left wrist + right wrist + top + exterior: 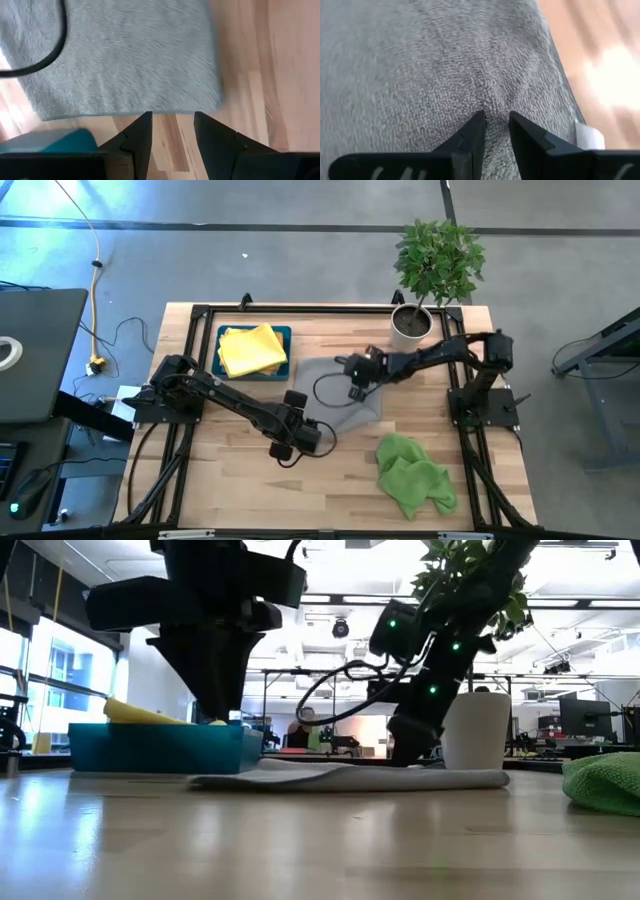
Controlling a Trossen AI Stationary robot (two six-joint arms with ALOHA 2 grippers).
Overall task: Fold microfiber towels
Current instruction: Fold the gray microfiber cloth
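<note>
A soft grey microfiber towel [345, 395] lies flat on the pale wooden table [240, 480], just beside the dark teal rectangular tray [285, 335] that holds folded yellow microfiber towels [252, 350]. A crumpled bright green microfiber towel [412, 473] sits well apart, nearer the table's front right, and a potted plant in a white pot [412, 323] stands at the back.

The right gripper [494, 127] is pressed down on the grey towel, its jaws a narrow gap apart with a small ridge of pile gathered between them; whether the cloth is truly pinched cannot be told. The left gripper [172, 132] hovers just off the towel's near edge, over bare wood, its jaws apart and holding nothing.

The grey towel looks to be the piece in hand, with its fold not yet finished. The risks seem plain. If the right gripper has caught only surface pile, the cloth may slip free when lifted, and the fold would collapse. If the left gripper descends where it is, it may close on wood and miss the edge, or push the towel and skew it. A dark cable [52, 47] crosses above the cloth and might drag it.
</note>
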